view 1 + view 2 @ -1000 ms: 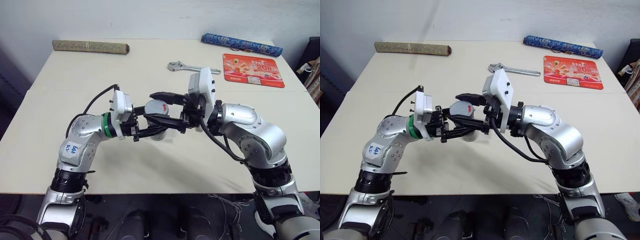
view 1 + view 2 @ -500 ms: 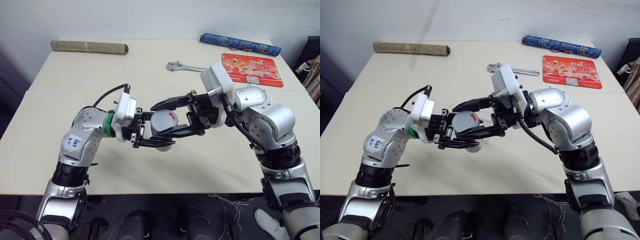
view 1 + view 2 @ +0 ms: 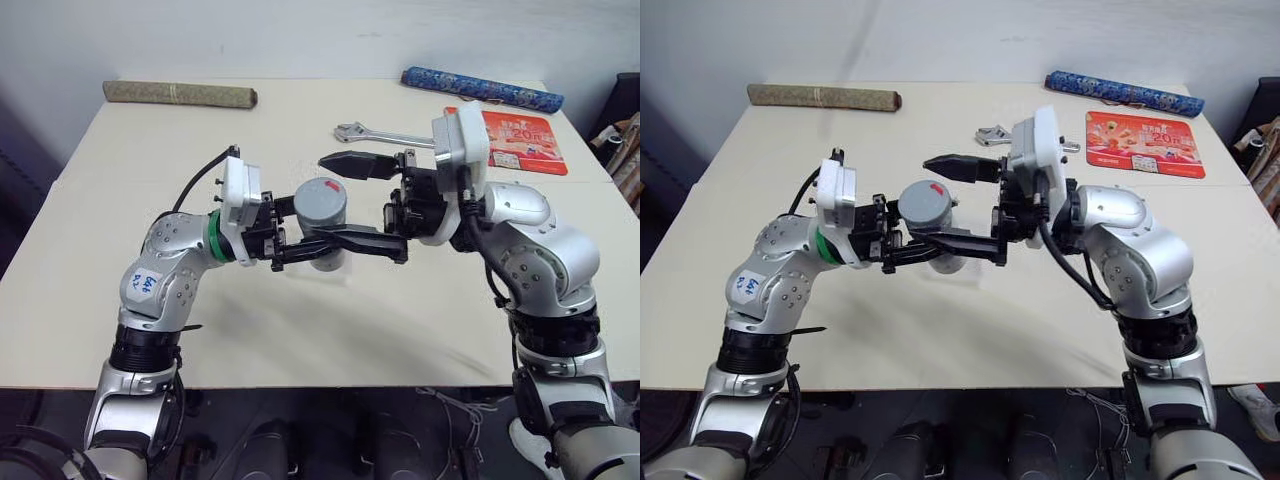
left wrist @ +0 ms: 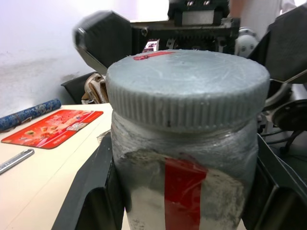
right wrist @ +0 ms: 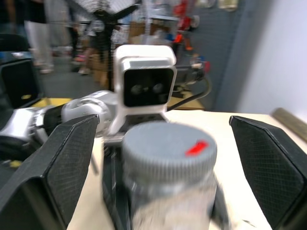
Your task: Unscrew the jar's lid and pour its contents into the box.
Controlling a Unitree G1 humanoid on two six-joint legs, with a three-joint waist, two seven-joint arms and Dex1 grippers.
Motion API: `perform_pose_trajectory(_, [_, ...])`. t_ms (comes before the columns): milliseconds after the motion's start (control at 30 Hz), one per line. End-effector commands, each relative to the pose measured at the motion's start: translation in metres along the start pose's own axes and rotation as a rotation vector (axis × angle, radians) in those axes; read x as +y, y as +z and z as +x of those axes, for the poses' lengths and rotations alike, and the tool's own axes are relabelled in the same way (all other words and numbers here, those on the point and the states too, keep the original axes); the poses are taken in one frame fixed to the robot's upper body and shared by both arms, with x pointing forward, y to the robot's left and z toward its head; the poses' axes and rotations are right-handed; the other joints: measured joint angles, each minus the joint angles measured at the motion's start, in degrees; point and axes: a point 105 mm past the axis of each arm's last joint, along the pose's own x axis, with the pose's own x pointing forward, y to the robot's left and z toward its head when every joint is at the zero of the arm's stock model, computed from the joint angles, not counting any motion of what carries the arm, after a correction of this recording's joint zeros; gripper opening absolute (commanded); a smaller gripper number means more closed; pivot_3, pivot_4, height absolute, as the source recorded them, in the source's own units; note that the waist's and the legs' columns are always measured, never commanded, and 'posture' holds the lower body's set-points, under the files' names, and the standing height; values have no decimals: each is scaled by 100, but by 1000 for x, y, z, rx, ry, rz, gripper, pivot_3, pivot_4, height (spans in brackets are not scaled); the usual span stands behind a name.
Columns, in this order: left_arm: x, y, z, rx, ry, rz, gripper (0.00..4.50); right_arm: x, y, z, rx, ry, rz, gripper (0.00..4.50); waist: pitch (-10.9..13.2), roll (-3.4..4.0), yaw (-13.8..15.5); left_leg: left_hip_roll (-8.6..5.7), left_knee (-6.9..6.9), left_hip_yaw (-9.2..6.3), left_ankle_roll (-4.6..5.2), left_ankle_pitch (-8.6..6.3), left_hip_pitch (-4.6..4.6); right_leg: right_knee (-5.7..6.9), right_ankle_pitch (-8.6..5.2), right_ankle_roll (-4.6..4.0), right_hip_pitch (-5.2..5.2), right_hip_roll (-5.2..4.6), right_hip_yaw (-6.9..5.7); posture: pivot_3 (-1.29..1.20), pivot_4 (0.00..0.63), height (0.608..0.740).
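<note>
Grey-capped jar (image 3: 321, 222), red-striped label

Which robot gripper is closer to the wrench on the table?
The right. The right gripper hangs open around the lid, its upper finger just in front of the wrench. The left gripper, shut on the jar, sits farther back from it.

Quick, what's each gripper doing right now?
Left gripper: closed on the small clear grey-capped jar.
Right gripper: open, fingers either side of the jar's lid.
</note>
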Motion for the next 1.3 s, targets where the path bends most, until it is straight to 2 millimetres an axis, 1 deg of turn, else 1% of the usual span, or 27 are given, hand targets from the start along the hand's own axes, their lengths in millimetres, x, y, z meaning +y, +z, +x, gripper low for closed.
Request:
perform_pose_trajectory(33, [-1,4,6,5,-5,31,2418,3,9,7,-9,-11,-71,4457,0,0,3,0,0,0,0,0,0,0,0,0,0,0,0,0,150,740])
perform_pose_trajectory(233, [-2,1,7,19,-9,31,2418,-6,0,11,36,-55,-81,4457,0,0,13,-1,0,-1,0,0,-1,-1,0,0,0,-1,1,0,150,740])
perform_pose_trajectory(367, [-3,1,6,20,-9,28,2418,-11,-3,8,49,-68,-81,4457,0,0,6,-1,0,-1,0,0,-1,-1,0,0,-1,0,0,0,150,740])
perform_pose_trajectory(500, [-5,1,4,25,-12,24,2418,-21,1,-2,43,-85,-64,4457,0,0,6,-1,0,0,0,0,-1,0,0,0,-1,0,1,0,150,740])
perform_pose_trajectory(667, [-5,0,-1,37,-8,23,2418,-27,7,-17,22,-84,-28,4457,0,0,13,-1,0,-1,1,0,-1,-1,0,0,-1,-1,0,0,150,740])
perform_pose_trajectory(833, [-3,-1,-2,39,-1,25,2418,-28,1,-37,44,-73,13,4457,0,0,16,-1,0,-1,1,0,-2,-3,0,0,0,-1,0,0,150,740])
perform_pose_trajectory(900, [-3,-2,-2,39,-1,25,2418,-28,-1,-41,52,-75,21,4457,0,0,18,-1,0,-2,1,0,-2,-3,0,0,0,-1,-1,0,150,740])
perform_pose_trajectory(1000, [-3,-2,-2,38,0,24,2418,-23,2,-47,34,-67,34,4457,0,0,15,0,-1,0,1,0,-1,-3,0,0,0,0,0,0,150,740])
perform_pose_trajectory(1100, [-2,-2,-2,41,2,25,2418,-14,9,-47,14,-25,47,4457,1,0,9,1,-1,1,1,0,-1,-4,0,0,0,0,0,0,150,740])
perform_pose_trajectory(1200, [-2,-4,-2,44,5,24,2418,-1,18,-37,-6,44,63,4457,1,1,9,2,-1,1,1,0,-1,-4,0,0,0,0,0,0,150,740])
perform_pose_trajectory(1300, [-1,-5,-2,48,8,21,2418,5,20,-25,1,74,56,4457,1,0,11,2,-1,0,1,0,-1,-4,0,0,0,-1,0,0,150,740])
